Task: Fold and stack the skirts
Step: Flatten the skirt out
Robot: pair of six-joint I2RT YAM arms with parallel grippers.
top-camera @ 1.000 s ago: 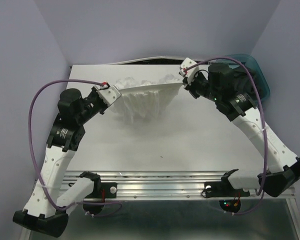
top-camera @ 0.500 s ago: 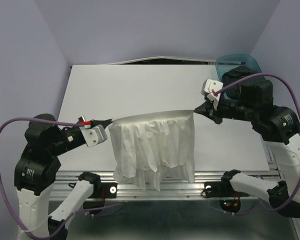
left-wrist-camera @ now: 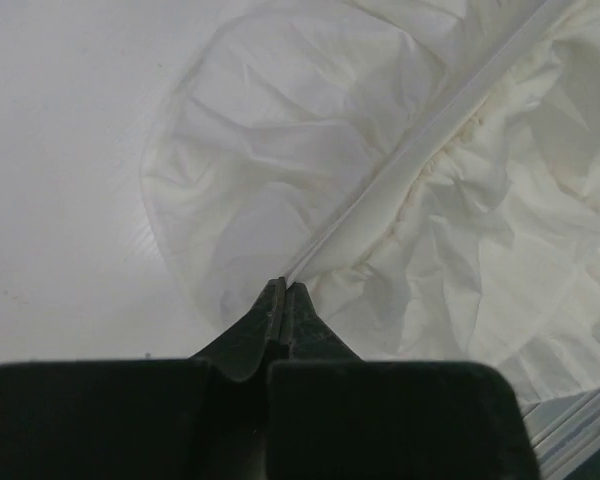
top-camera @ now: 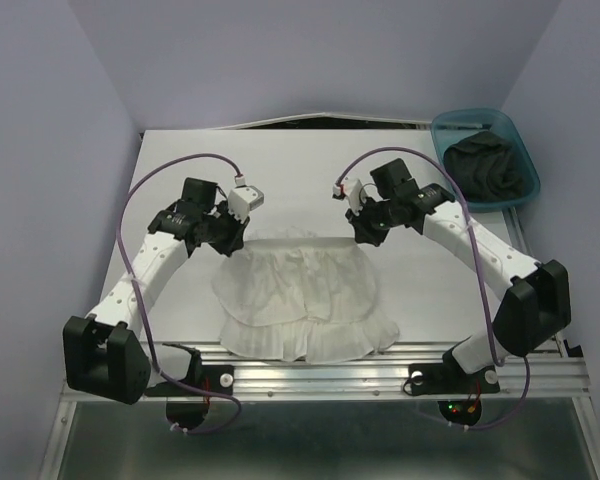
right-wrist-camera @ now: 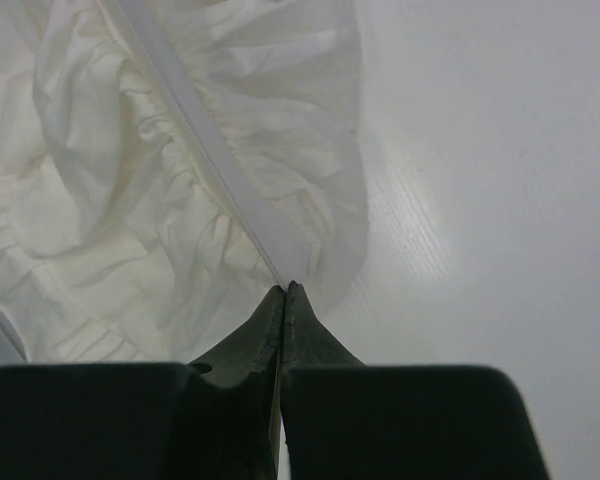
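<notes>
The white ruffled skirt (top-camera: 300, 295) lies spread on the table near the front edge, its hem hanging a little over the rail. My left gripper (top-camera: 227, 236) is shut on the left end of its waistband (left-wrist-camera: 420, 150), low over the table. My right gripper (top-camera: 365, 234) is shut on the right end of the waistband (right-wrist-camera: 195, 130). The waistband runs taut between them. The charcoal skirt (top-camera: 490, 165) lies bunched in the teal bin at the back right.
The teal plastic bin (top-camera: 448, 125) stands at the table's back right corner. The metal rail (top-camera: 330, 360) runs along the front edge. Bare white tabletop (top-camera: 280, 170) lies behind the skirt.
Both grippers have carried the white skirt from hanging above the front edge down; it now lies spread on the table. The arms have drawn inward and lower.
</notes>
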